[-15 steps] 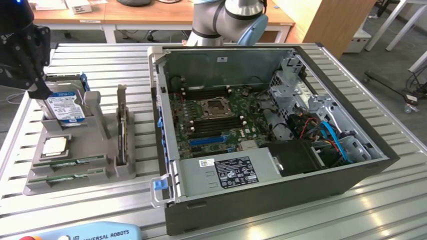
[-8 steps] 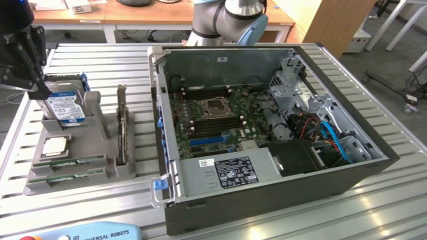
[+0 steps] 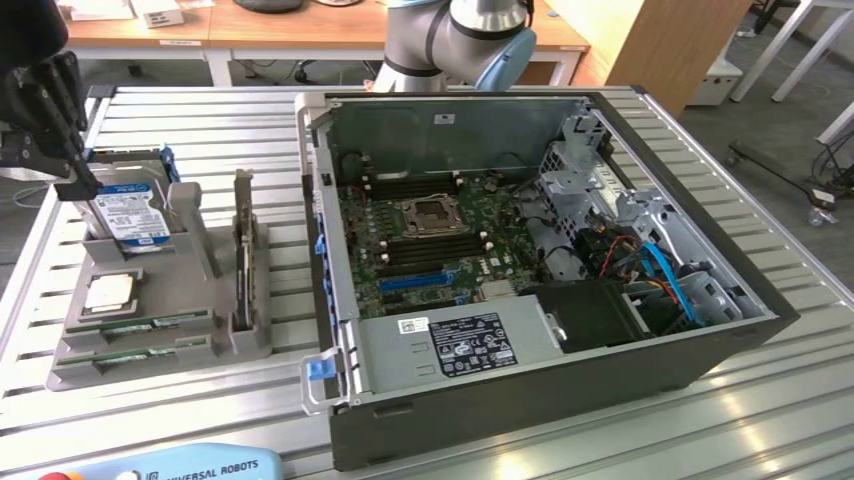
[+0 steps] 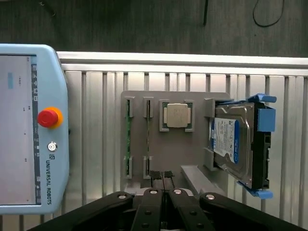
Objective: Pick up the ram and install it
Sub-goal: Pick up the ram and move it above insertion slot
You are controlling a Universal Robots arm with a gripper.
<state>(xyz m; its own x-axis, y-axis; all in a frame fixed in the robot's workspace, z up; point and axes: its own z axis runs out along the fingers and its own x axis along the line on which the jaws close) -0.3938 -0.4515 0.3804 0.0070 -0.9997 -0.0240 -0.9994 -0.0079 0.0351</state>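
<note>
Two ram sticks, thin and green, stand on edge in slots of the grey holder [image 4: 144, 98]: one ram stick [image 4: 128, 137] and a second [image 4: 147, 137] beside it. In the exterior view they lie at the holder's near end, ram stick [image 3: 140, 323] and ram stick [image 3: 134, 352]. My gripper [image 4: 161, 177] hangs above the holder with its fingers pressed together and nothing between them. In the exterior view the gripper [image 3: 78, 180] is at the far left, over the hard drive end of the holder, apart from the ram.
The holder also carries a square silver processor [image 4: 176, 115], a hard drive [image 4: 233, 142] in a blue frame and a dark expansion card [image 3: 243, 260]. The open computer case [image 3: 534, 400] with its motherboard [image 3: 427, 235] lies to the exterior view's right. A teach pendant [image 4: 29, 125] rests beside the holder.
</note>
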